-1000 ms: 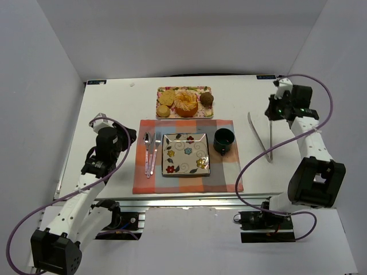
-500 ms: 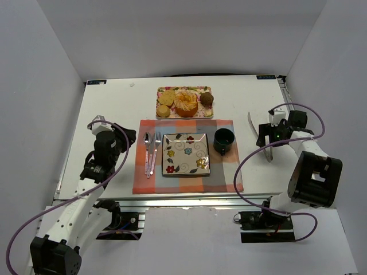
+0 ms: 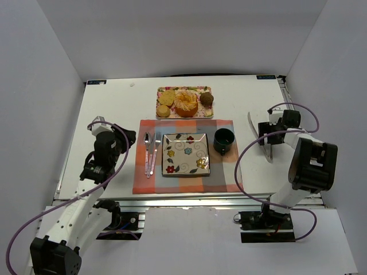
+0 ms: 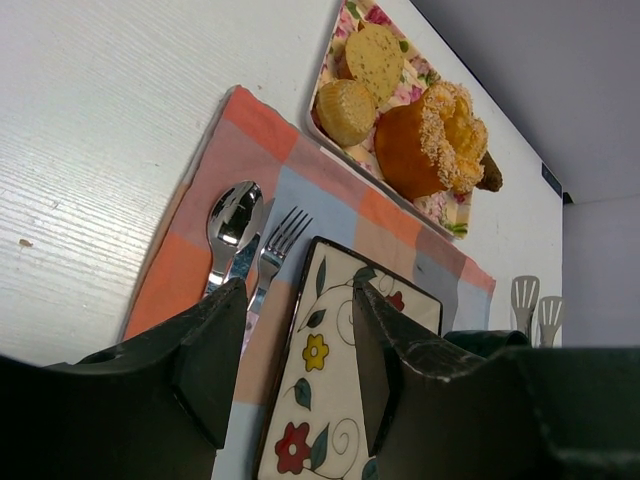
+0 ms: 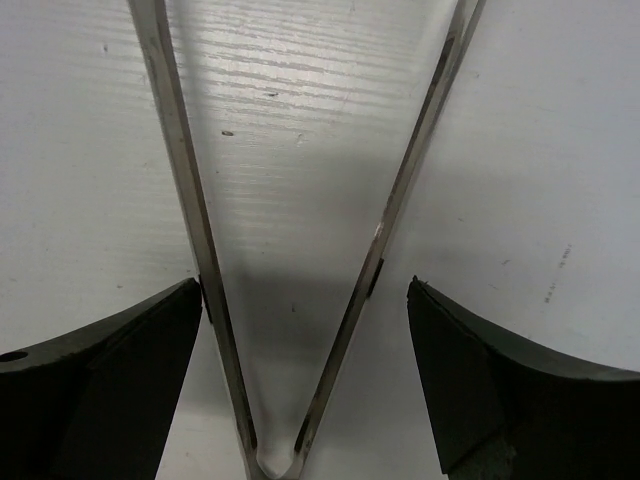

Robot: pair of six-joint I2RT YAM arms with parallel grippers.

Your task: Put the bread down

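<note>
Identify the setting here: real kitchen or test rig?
Probably a lab test cell staged as a dining table: plain white walls box in a white table, with a checked placemat, flowered plate and tray of bread laid out.

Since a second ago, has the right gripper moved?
Yes: the right gripper came toward the near edge, from past the tongs' far tips to over their middle.

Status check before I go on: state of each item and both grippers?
Left gripper, open, empty.
Right gripper, open, jaws straddling the tongs.
Tongs, flat on the table, arms spread, ungripped.
Bread, on the tray, untouched.
Plate, empty.
Mug, upright, contents unclear.
</note>
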